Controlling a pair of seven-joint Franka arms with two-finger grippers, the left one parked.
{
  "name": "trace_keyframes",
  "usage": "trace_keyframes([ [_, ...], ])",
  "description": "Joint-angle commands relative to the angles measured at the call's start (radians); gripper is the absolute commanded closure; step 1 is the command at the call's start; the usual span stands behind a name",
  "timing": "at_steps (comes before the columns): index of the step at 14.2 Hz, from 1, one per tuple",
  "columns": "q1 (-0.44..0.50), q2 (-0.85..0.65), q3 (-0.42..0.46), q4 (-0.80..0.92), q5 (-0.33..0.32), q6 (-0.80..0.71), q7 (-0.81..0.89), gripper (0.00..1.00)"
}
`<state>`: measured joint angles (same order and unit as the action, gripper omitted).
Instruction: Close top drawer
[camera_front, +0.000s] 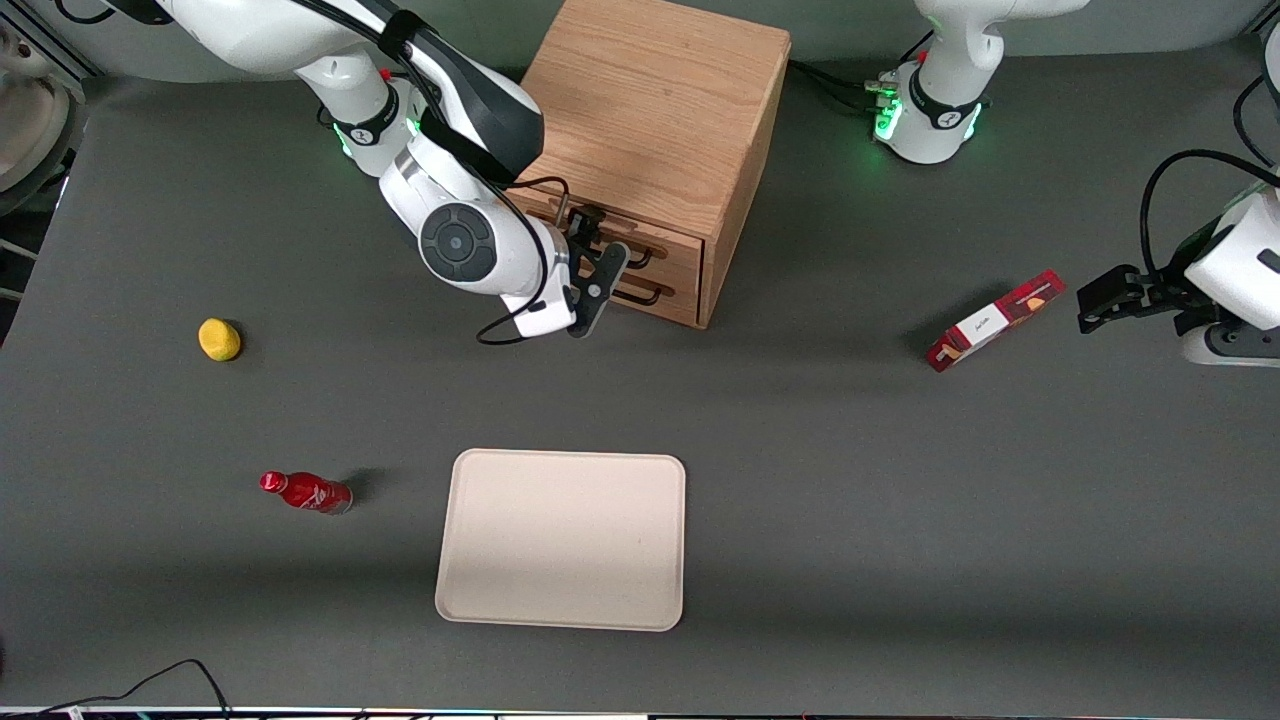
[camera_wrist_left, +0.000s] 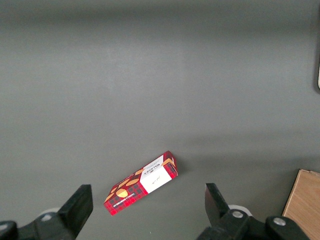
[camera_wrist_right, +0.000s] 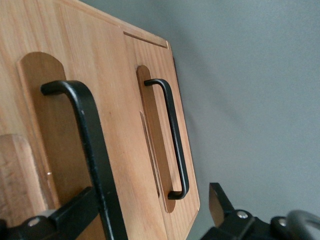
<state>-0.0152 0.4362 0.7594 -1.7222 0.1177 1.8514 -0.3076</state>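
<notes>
**Claw at the drawer front, top drawer nearly or fully home**

The right arm's black two-finger claw sits right at the front of the boxy light oak cabinet, its fingers apart and clamped on nothing; in the wrist view one finger lies beside the near handle and the other stands clear over grey desk; the light oak top drawer with its thin black wire handle looks almost flush with the cabinet face, level with the lower oak drawer and its like black handle; whether a small gap remains I cannot tell; my judgement is that the push is largely done, with at most a last nudge and the retreat left; farther out on the dark grey desk lie a yellow lemon, a small red bottle on its side, a cream rectangular tray, and, toward the parked arm's end, a red tartan snack box.
</notes>
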Motion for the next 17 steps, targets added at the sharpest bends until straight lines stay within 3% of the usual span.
trace_keyframes([
  [1, -0.011, -0.042, 0.008, 0.015, 0.037, -0.009, 0.016, 0.0],
  [6, -0.014, -0.109, 0.006, 0.081, 0.036, -0.046, 0.018, 0.0],
  [9, -0.015, -0.25, -0.012, 0.136, 0.022, -0.156, 0.062, 0.0],
  [14, -0.014, -0.56, -0.185, 0.133, 0.01, -0.369, 0.196, 0.0],
  [17, -0.012, -0.637, -0.342, 0.118, 0.004, -0.46, 0.203, 0.0],
])
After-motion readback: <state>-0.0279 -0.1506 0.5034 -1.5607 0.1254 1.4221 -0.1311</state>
